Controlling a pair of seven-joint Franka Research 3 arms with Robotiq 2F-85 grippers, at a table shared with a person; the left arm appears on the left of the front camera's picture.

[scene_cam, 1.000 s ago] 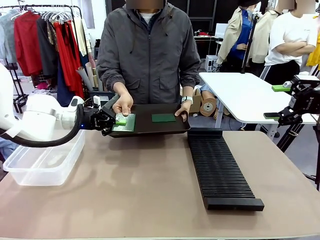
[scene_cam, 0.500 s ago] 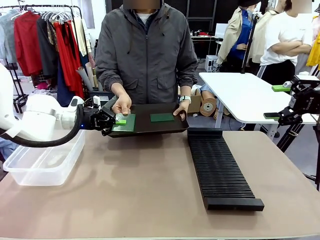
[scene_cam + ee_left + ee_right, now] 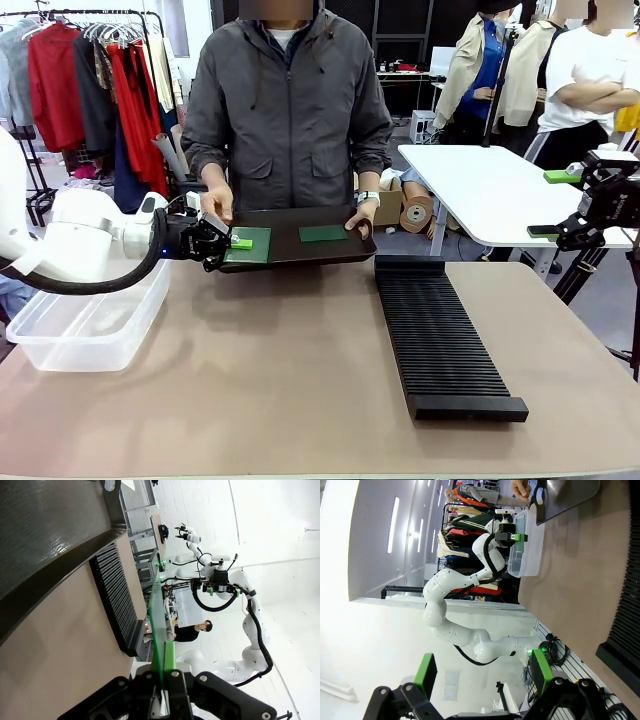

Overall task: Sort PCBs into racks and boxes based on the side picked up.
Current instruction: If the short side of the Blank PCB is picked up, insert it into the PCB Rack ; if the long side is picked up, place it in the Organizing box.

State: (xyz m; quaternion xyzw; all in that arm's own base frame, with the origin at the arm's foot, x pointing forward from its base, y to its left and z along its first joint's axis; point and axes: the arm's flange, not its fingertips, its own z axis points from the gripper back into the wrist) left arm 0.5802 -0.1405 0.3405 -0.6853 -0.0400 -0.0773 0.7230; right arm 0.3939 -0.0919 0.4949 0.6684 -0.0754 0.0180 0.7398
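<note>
A person holds a black tray above the table's far edge. Two green PCBs lie on it. My left gripper is shut on the left edge of the left PCB; the right PCB lies free. In the left wrist view that held PCB shows edge-on, pinched by my gripper, with the tray at the upper left. The black slotted rack lies at the table's right, and the clear box stands at the left. My right gripper hangs open, off the table's right side, holding nothing.
The person's hands grip both ends of the tray. A white table with people behind it stands at the back right, and a clothes rail at the back left. Bare brown tabletop lies between box and rack.
The person's hand has come off the left PCB and now grips the tray's left corner. Neither gripper has moved.
</note>
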